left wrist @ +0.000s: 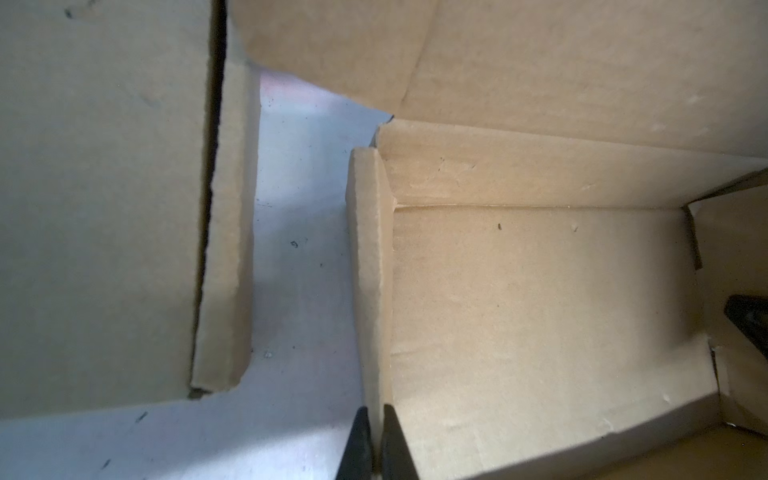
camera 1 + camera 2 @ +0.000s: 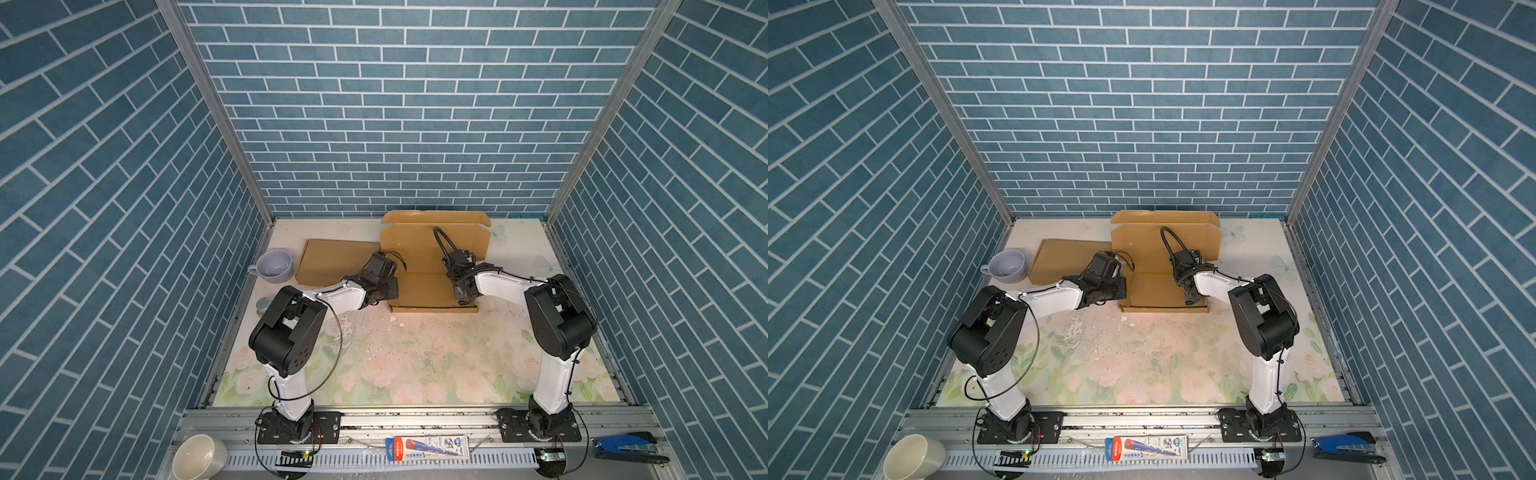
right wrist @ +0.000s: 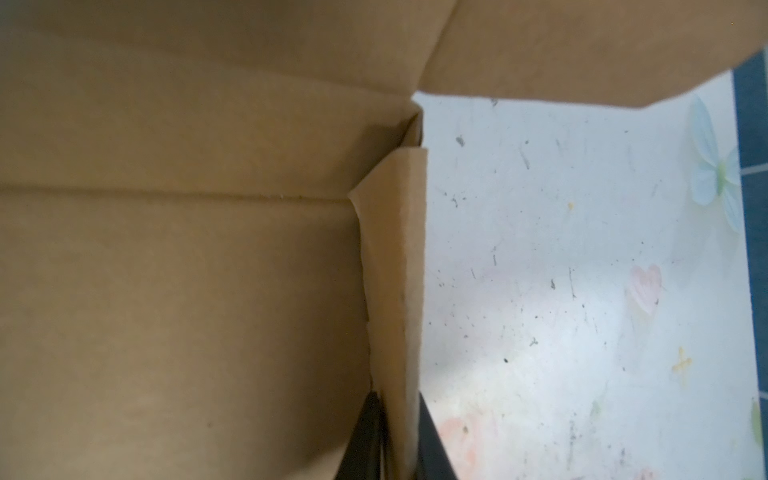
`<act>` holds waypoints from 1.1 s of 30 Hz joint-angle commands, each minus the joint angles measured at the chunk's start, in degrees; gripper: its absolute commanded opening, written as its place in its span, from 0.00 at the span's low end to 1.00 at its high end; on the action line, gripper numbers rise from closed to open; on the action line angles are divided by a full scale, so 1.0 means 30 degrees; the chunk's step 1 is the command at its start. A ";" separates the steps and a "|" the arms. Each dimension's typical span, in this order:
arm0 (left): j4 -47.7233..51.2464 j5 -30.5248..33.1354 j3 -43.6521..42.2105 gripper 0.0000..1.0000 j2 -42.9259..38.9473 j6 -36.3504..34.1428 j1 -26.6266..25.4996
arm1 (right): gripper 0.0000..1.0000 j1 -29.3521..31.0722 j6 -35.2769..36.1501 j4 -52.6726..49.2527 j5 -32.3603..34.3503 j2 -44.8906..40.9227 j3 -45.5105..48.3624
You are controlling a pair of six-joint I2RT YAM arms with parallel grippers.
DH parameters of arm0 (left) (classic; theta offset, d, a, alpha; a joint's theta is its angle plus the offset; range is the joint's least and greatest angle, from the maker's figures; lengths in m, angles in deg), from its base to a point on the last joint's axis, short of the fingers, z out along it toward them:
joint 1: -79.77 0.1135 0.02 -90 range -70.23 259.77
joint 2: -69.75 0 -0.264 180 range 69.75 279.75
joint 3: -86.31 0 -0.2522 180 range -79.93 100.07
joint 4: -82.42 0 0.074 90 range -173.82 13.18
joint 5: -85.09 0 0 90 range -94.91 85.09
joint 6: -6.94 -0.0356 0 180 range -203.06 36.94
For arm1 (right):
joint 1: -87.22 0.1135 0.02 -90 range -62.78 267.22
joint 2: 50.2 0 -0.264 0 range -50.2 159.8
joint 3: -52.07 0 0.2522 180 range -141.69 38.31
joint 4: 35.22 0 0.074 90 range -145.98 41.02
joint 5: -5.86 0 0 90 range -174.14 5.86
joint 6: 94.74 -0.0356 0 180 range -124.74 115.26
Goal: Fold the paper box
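the left gripper (image 1: pixel 375 419) is seen clamped on the left side wall of the paper box (image 2: pixel 428 289), one finger on each face. the right gripper (image 3: pixel 398 403) is set astride the right side wall; whether that wall is pinched cannot be told. the box is found at the far middle of the table (image 2: pixel 415 365), low front wall nearest, base flat, lid raised toward the back. left of it, a flat cardboard piece (image 2: pixel 332 257) and a lilac cup (image 2: pixel 274 266) are seen.
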 commanded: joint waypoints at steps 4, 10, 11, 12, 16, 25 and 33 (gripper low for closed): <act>0.1317 0.0065 0.0167 0.15 -0.0008 -0.0155 -0.0242 | 0.31 -0.0064 -0.0153 -0.1211 -0.2254 -0.0743 0.0042; 0.1476 -0.0069 0.0312 0.23 -0.0393 -0.0192 -0.0228 | 0.40 -0.0617 -0.0362 -0.1291 -0.3521 -0.1567 0.0179; 0.1577 -0.0097 0.0384 0.25 -0.0425 -0.0213 -0.0216 | 0.41 -0.0711 -0.0373 -0.1314 -0.3756 -0.1756 0.0189; 0.1662 -0.0089 0.0471 0.27 -0.0465 -0.0270 -0.0229 | 0.43 -0.0814 -0.0359 -0.1324 -0.3972 -0.1933 0.0189; 0.1902 0.0046 0.0671 0.30 -0.0113 -0.0434 -0.0222 | 0.46 -0.1134 -0.0417 -0.1304 -0.4780 -0.2202 0.0126; 0.2729 0.3075 0.1358 0.22 0.1535 -0.0214 -0.1128 | 0.43 -0.1017 -0.1502 -0.0299 -0.4155 -0.1755 0.1070; 0.6186 0.7786 0.3858 0.00 0.3273 0.0654 -0.2994 | 0.38 -0.0256 -0.2761 -0.0347 -0.2155 -0.1664 0.1622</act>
